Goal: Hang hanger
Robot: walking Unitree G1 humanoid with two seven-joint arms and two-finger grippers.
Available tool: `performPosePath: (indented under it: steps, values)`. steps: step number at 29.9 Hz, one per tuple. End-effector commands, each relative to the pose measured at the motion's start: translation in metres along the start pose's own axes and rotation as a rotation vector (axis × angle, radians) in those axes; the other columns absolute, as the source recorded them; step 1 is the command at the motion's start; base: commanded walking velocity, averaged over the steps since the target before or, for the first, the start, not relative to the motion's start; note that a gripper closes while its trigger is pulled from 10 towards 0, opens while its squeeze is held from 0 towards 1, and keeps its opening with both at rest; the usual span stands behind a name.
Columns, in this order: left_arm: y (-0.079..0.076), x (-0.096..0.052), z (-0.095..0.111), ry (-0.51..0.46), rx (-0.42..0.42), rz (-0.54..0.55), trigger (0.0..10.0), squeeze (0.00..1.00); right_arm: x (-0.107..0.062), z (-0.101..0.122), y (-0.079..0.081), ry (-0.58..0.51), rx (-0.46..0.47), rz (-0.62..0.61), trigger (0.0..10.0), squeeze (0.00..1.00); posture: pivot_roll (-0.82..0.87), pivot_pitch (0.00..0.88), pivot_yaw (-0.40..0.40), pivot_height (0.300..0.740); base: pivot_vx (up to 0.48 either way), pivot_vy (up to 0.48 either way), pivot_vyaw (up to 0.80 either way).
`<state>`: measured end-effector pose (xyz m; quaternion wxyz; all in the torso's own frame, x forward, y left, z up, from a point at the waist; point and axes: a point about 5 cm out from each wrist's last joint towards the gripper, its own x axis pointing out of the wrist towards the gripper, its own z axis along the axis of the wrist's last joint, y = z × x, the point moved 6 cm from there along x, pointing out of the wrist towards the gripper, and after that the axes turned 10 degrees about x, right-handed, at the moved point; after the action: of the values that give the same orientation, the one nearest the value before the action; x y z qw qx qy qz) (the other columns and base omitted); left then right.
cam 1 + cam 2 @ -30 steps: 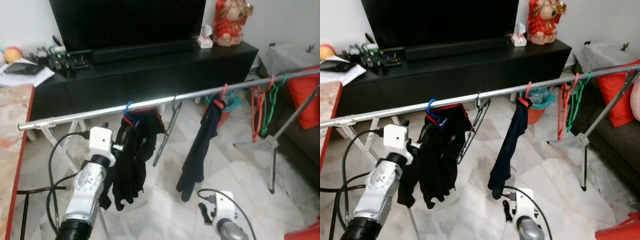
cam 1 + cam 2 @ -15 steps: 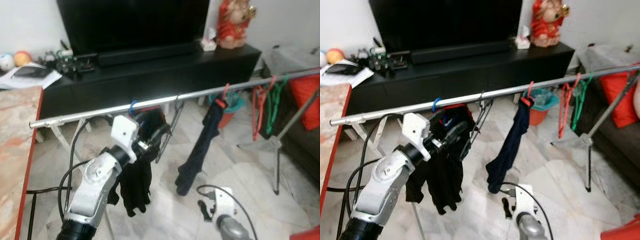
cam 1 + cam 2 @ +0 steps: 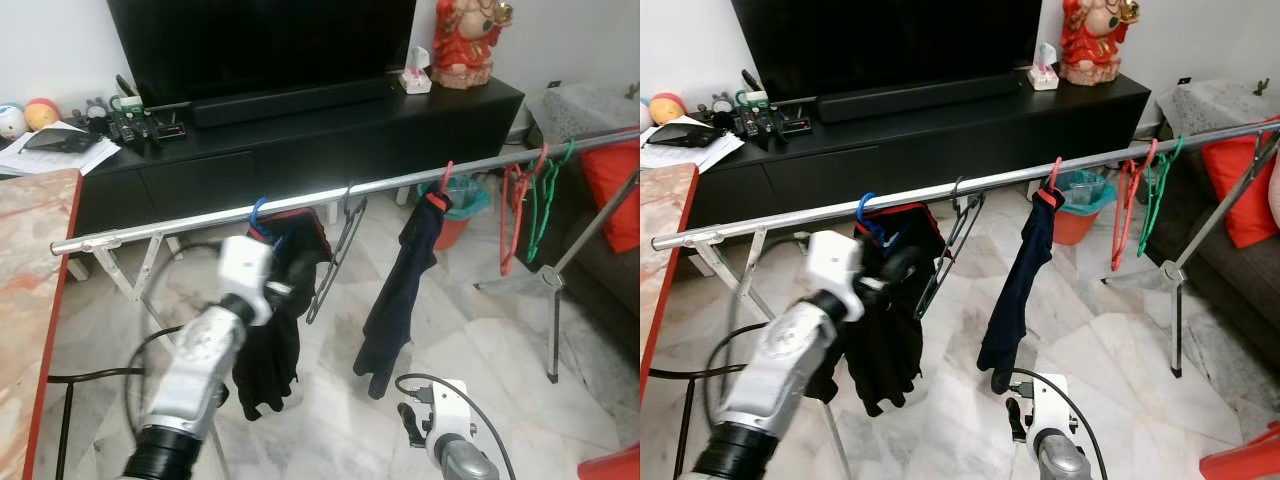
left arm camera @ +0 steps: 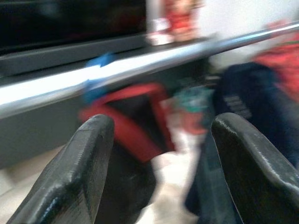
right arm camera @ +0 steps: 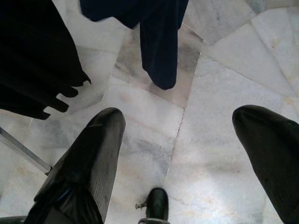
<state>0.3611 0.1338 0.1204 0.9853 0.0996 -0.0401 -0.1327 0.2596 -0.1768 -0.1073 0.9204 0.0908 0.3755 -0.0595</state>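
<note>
A silver clothes rail [image 3: 190, 222] runs across the room. On it hang a blue hanger [image 3: 259, 211] carrying a black, red-trimmed garment [image 3: 270, 340], an empty grey hanger [image 3: 338, 252], and a red hanger holding a navy garment [image 3: 398, 300]. My left gripper [image 4: 159, 140] is raised just under the rail beside the black garment, open, with nothing between its fingers [image 4: 79, 168]. The blue hook [image 4: 99, 61] and the rail lie beyond it, blurred. My right gripper [image 5: 187, 140] hangs low over the marble floor, open and empty.
Red and green empty hangers [image 3: 530, 205] hang at the rail's right end near a sofa with a red cushion [image 3: 612, 190]. A black TV cabinet [image 3: 300, 140] stands behind the rail. A red-edged table [image 3: 25, 290] is at left. The rail's folding legs [image 3: 120, 275] stand close to my left arm.
My left arm swung right, up toward the black garment and blue hanger, and has since drawn back a little. The head view shifted slightly. The right arm stays low.
</note>
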Motion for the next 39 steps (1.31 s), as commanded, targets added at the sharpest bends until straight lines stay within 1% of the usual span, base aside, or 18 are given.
performPosePath:
  steps: [1,3,4,5,6,7,11,16,21,36,39]
  values:
    - [0.008,-0.011,-0.018,0.052,0.017,0.044,10.0,0.0,0.0,-0.003,0.0,0.009,0.01,-0.009,10.0,0.0,0.03,0.0,0.001,0.74,0.0,0.0,0.0]
    - [0.012,-0.018,-0.026,0.077,0.019,0.067,10.0,0.0,-0.001,-0.008,-0.003,0.027,0.009,-0.02,10.0,0.0,0.03,0.0,-0.003,0.74,0.0,0.0,0.0]
    - [0.015,-0.024,-0.032,0.089,0.017,0.091,10.0,0.0,-0.003,-0.016,-0.007,0.049,0.014,-0.033,10.0,0.0,0.03,0.0,-0.008,0.74,0.0,0.0,0.0]
    - [0.015,-0.024,-0.032,0.089,0.017,0.091,10.0,0.0,-0.003,-0.016,-0.007,0.049,0.014,-0.033,10.0,0.0,0.03,0.0,-0.008,0.74,0.0,0.0,0.0]
    - [0.014,-0.028,-0.034,0.091,0.016,0.097,10.0,0.0,-0.005,-0.022,-0.01,0.069,0.01,-0.041,10.0,0.0,0.03,0.0,-0.01,0.74,0.0,0.0,0.0]
    - [0.014,-0.029,-0.035,0.09,0.016,0.099,10.0,0.0,-0.006,-0.024,-0.011,0.074,0.007,-0.043,10.0,0.0,0.03,0.0,-0.011,0.74,0.0,0.0,0.0]
    - [0.016,-0.025,-0.032,0.067,0.008,0.128,10.0,0.0,-0.007,-0.029,-0.016,0.089,0.013,-0.055,10.0,0.0,0.03,0.0,-0.013,0.74,0.0,0.0,0.0]
    - [0.017,-0.022,-0.028,0.048,0.002,0.145,10.0,0.0,-0.007,-0.029,-0.015,0.086,0.015,-0.055,10.0,0.0,0.03,0.0,-0.013,0.74,0.0,0.0,0.0]
    - [0.017,-0.019,-0.023,0.031,0.003,0.143,10.0,0.0,-0.007,-0.029,-0.014,0.082,0.021,-0.053,10.0,0.0,0.03,0.0,-0.009,0.74,0.281,0.0,0.0]
    - [0.017,-0.019,-0.019,0.013,0.016,0.134,10.0,0.0,-0.007,-0.03,-0.014,0.084,0.017,-0.049,10.0,0.0,0.03,0.0,-0.01,0.74,0.311,0.0,0.0]
    - [0.017,-0.019,-0.016,-0.003,0.016,0.132,10.0,0.0,-0.008,-0.03,-0.014,0.086,0.013,-0.047,10.0,0.0,0.03,0.0,-0.01,0.74,0.0,0.0,0.0]
